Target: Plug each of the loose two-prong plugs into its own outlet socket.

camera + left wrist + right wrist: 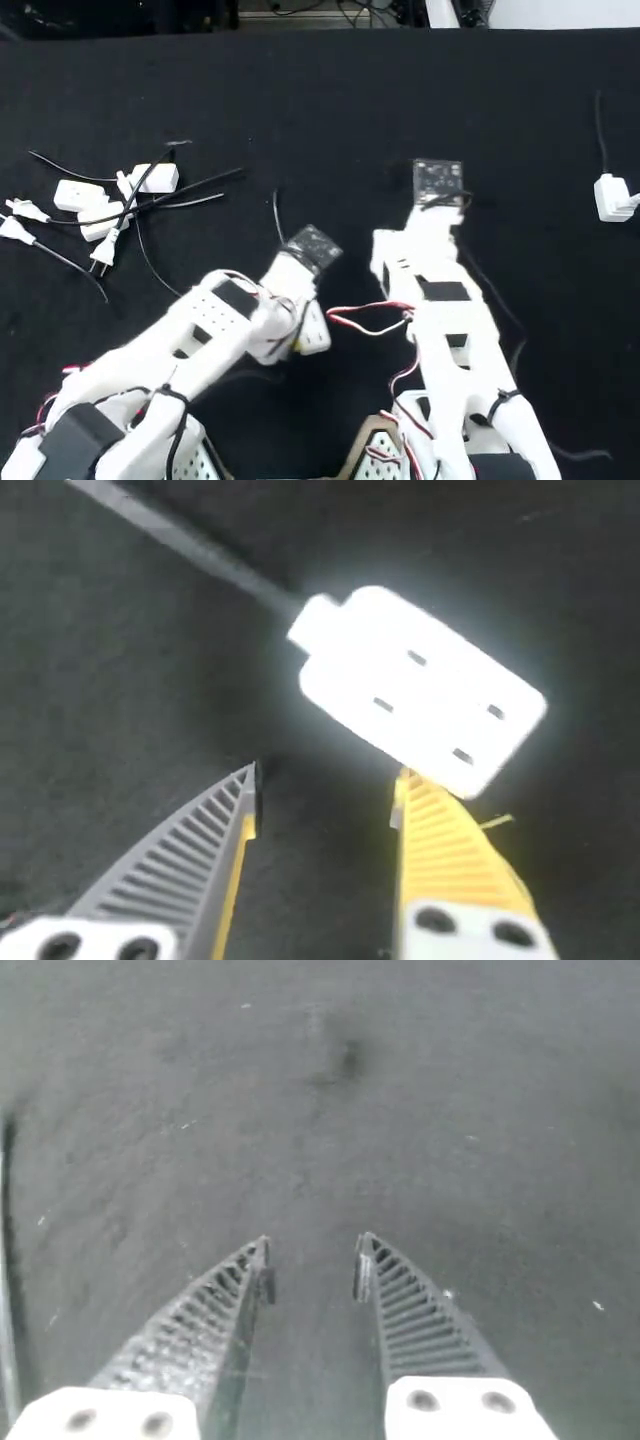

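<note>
Nearest the arms' bases, loose red and white wires (360,318) loop between the two white arms. Beside them the left arm lies low and slants across the black counter (320,100) toward the middle. The left claw (328,778) is spread wide above a white outlet socket (420,695). This socket lies flat on the counter just beyond the fingertips, face up, showing four slots in two pairs. A black cord (180,540) runs from its narrow end. The yellow finger (440,850) has its tip at the socket's edge; whether it touches cannot be told.

The right arm stretches straight away from its base, well apart from that socket. The right claw (313,1248) is spread and holds nothing, with bare counter under it.

Farther off, on the left side of the counter, a group of white sockets (78,193) lies tangled with black cords and loose two-prong plugs (103,255). Several cords cross over the sockets.

At the far right a lone white socket block (610,197) sits with a thin black lead (600,120) running away from it. Any print on the white pieces is too small to read.
</note>
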Robot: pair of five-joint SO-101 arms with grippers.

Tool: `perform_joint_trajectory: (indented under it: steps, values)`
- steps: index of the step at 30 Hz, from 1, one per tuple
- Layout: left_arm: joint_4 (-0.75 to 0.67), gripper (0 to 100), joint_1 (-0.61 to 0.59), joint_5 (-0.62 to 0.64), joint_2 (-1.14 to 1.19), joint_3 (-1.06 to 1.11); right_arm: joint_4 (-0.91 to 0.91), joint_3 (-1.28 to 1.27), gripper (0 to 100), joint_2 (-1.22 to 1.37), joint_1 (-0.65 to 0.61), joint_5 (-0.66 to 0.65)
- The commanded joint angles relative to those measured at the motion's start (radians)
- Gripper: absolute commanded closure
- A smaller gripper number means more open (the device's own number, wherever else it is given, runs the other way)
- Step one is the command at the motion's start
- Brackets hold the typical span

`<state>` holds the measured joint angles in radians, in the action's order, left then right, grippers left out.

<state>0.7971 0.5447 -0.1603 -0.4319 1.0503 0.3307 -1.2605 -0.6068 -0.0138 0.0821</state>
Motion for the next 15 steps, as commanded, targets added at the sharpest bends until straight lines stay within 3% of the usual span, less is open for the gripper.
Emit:
perform_joint_trajectory:
  steps: [1, 10, 15]
  values:
    - [-0.026, 77, 0.05, 0.038, -0.015, -0.053, 0.005, 0.038, 86.4, -0.038, 0.061, 0.046]
    - [-0.006, 78, -0.133, 0.048, -0.014, -0.206, 0.005, 0.038, 86.4, -0.038, 0.058, 0.043]
    - [-0.112, 77, -0.211, 0.195, -0.003, -0.251, 0.005, 0.039, 86.4, -0.036, 0.058, 0.043]
